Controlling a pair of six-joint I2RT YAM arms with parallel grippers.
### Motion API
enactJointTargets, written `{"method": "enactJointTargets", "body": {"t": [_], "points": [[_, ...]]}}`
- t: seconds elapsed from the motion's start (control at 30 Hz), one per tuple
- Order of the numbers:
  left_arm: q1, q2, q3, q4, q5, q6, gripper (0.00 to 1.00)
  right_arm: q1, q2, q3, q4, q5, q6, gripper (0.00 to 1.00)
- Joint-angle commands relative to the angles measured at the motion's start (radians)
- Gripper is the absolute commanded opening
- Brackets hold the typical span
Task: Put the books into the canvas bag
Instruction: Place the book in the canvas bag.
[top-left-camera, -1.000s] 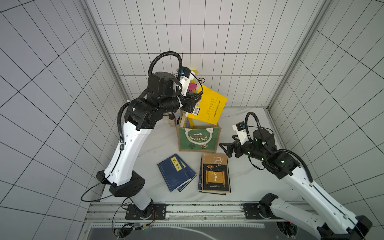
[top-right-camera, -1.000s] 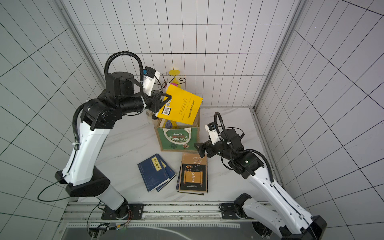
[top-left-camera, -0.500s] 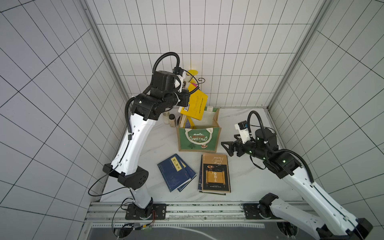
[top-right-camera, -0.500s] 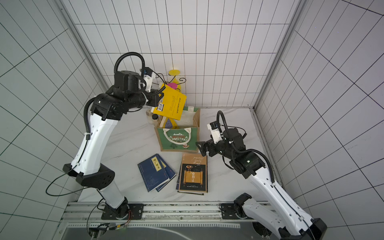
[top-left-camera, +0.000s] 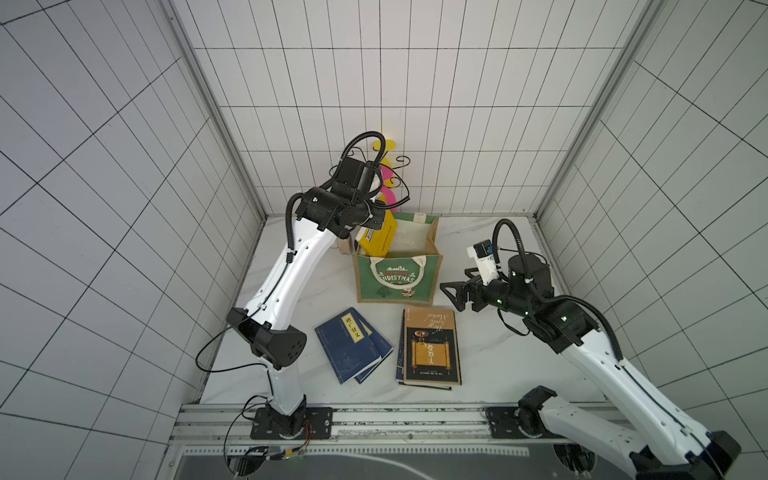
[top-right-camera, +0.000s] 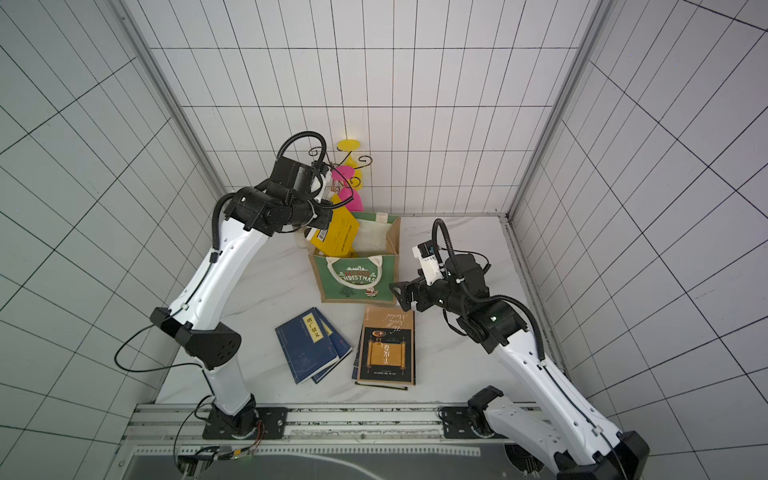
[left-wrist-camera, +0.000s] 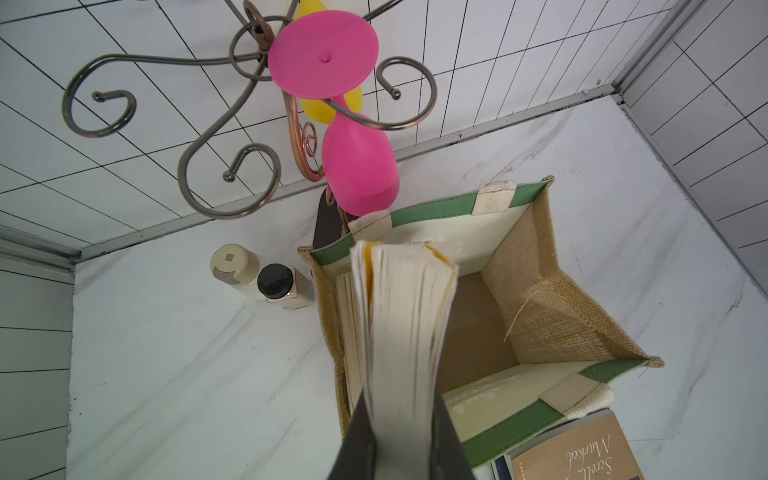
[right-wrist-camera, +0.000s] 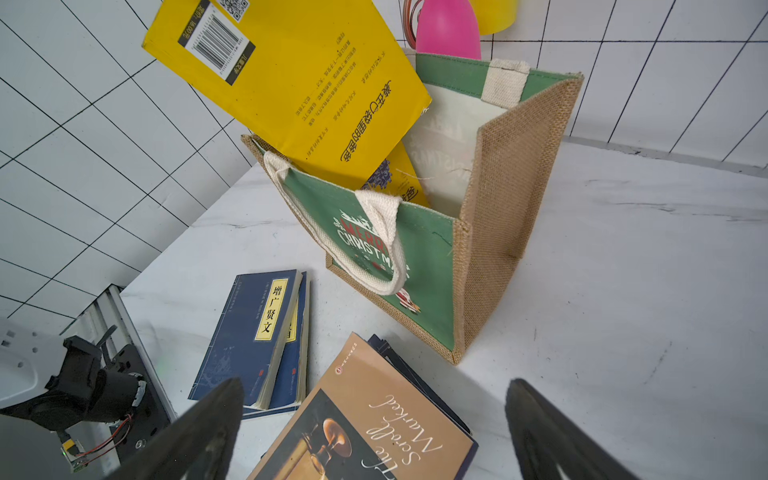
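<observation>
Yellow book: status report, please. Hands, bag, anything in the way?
Left hand shut on yellow book, tilted, lower end inside canvas bag. Right hand open, empty, beside bag. Another book already inside, mouth otherwise clear.

the tan jute canvas bag (top-left-camera: 397, 286), green-panelled with white handles and "christmas" print, stands upright and open on the counter (top-left-camera: 498, 374). a yellow paperback (top-left-camera: 376, 239), pinched by the left tool (left-wrist-camera: 399, 403), tilts with its lower end in the bag's mouth, beside another yellow book (right-wrist-camera: 409, 187) inside. two overlapped navy books (top-left-camera: 349, 347) and a dark illustrated book (top-left-camera: 432, 353) topping a stack lie flat before the bag.
</observation>
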Motion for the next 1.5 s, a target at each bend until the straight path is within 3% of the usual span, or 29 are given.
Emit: {"method": "enactJointTargets", "body": {"t": [0.0,0.4,1.37,1.47], "points": [[-0.008,0.002,-0.012,0.071,-0.028,0.016,0.0,-0.009,0.006,0.009,0.034,-0.037,0.004,0.99],[-0.04,0.123,-0.041,0.089,-0.131,-0.017,0.0,-0.008,-0.011,-0.048,0.047,-0.045,0.003,0.99],[-0.007,0.22,-0.154,0.212,-0.114,-0.065,0.0,-0.008,-0.043,-0.153,0.07,-0.075,0.008,0.99],[-0.006,0.228,-0.155,0.21,-0.11,-0.066,0.05,-0.009,-0.041,-0.152,0.07,-0.077,0.008,0.99]]}}
